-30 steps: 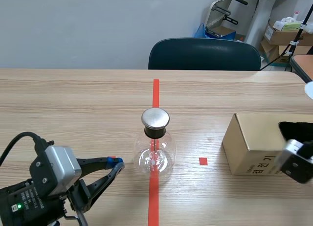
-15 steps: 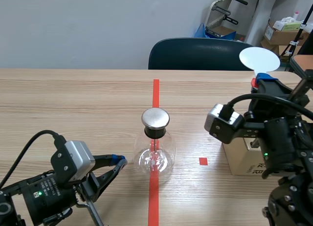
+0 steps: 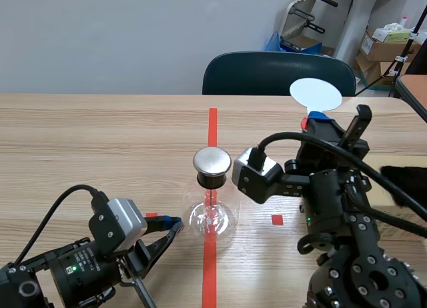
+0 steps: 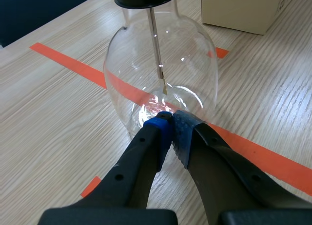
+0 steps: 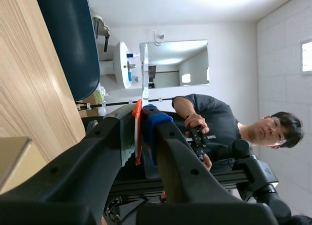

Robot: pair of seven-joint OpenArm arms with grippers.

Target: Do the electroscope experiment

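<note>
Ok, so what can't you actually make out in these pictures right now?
Cardboard box: cut off by the edge in the left wrist view, mostly behind the right arm in the scene view.
Flask: its leaves are too small in the scene view, lost in glare in the left wrist view.
White disc: edge-on in the right wrist view, face unseen.
</note>
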